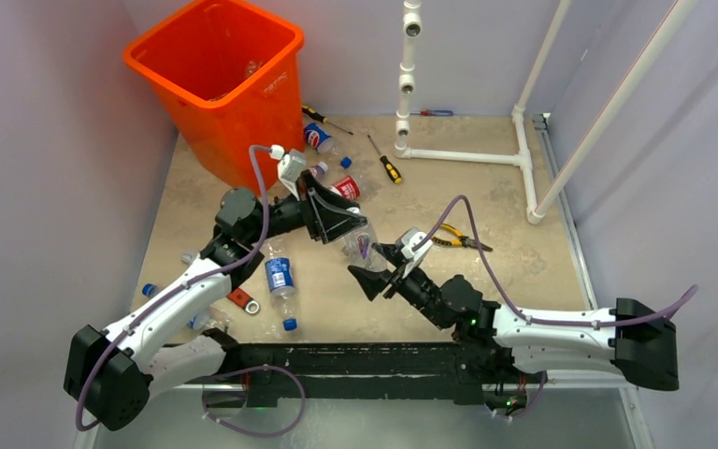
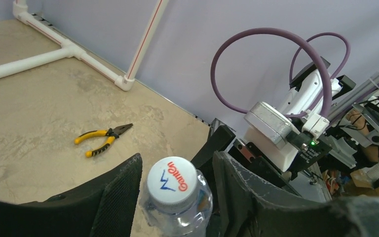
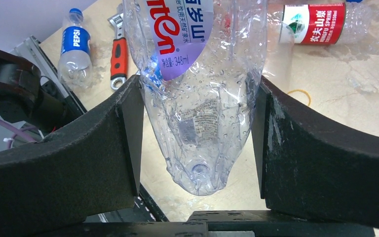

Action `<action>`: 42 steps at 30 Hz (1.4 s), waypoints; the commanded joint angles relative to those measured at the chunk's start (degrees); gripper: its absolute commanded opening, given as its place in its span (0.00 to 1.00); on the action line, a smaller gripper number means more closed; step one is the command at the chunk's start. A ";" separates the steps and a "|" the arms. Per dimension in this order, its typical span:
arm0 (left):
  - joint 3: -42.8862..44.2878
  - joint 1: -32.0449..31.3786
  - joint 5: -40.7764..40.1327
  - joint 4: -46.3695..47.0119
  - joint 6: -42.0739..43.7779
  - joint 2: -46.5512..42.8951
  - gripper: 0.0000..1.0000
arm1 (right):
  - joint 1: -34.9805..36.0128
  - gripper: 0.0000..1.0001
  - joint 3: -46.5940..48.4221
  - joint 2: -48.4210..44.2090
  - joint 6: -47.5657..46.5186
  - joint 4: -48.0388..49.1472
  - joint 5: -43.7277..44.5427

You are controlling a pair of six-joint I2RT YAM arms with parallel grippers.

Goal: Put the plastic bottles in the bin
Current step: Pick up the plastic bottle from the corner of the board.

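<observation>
Now one clear held bottle point(image 1: 360, 245) hangs above the middle of the table point(image 1: 486, 201), its base clamped between the right fingers point(image 3: 103, 148). Its label reads "348ml" and its white cap point(image 2: 171, 180) reads "Ganten". The left fingers point(image 2: 118, 197) flank that cap narrowly; whether they press it I cannot tell. One orange bin point(image 1: 215, 84) stands at the far left. Lying on the table are one Pepsi bottle point(image 3: 74, 44), one red-labelled bottle point(image 3: 316, 17) marked "Nongfu Spring 550ml", one wrench point(image 3: 119, 57), one pair of pliers point(image 2: 103, 139), one screwdriver point(image 1: 388, 168) and a second screwdriver point(image 1: 321, 117). Further bottles on the left are too unclear to count.
</observation>
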 commanded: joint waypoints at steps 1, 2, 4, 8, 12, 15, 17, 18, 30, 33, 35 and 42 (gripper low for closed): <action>-0.49 -0.39 2.60 5.28 -2.15 0.23 0.53 | 0.21 0.00 2.76 1.25 -1.16 3.36 1.14; -0.55 -0.40 2.79 5.64 -2.35 0.30 0.51 | 0.20 0.00 2.84 1.39 -1.20 3.52 1.34; -0.72 -0.50 3.78 7.07 -2.81 0.49 0.40 | 0.21 0.00 3.02 1.87 -1.23 3.47 2.19; -0.73 -0.92 5.49 8.56 -3.78 1.06 0.32 | 0.23 0.00 3.01 1.75 -0.80 3.73 3.49; -0.46 -1.18 5.65 8.25 -4.26 1.78 0.47 | 0.23 0.00 2.87 1.36 -0.85 4.11 4.49; -0.27 -1.31 5.59 7.68 -4.34 2.29 0.54 | 0.23 0.00 2.78 1.34 -0.94 4.53 4.87; -0.22 -1.50 5.70 7.43 -4.66 2.73 0.59 | 0.21 0.00 2.78 1.40 -0.94 4.79 5.33; -0.20 -1.66 5.78 7.37 -4.69 2.81 0.59 | 0.23 0.00 2.86 1.42 -0.94 4.93 5.54; 1.40 -2.79 0.79 0.40 -0.90 2.87 0.00 | 0.28 0.06 3.61 1.34 -0.58 3.50 6.60; 1.42 -2.82 -2.72 -1.81 1.62 0.95 0.00 | 0.23 0.61 5.63 -0.06 1.40 -4.22 3.34; 1.35 -2.79 -5.70 -3.19 2.72 -0.27 0.00 | 0.27 0.95 6.29 -1.78 2.49 -7.58 1.65; 2.51 -2.83 -17.35 -6.86 4.67 -4.01 0.00 | 0.28 0.99 6.56 -13.30 6.94 -18.71 -1.12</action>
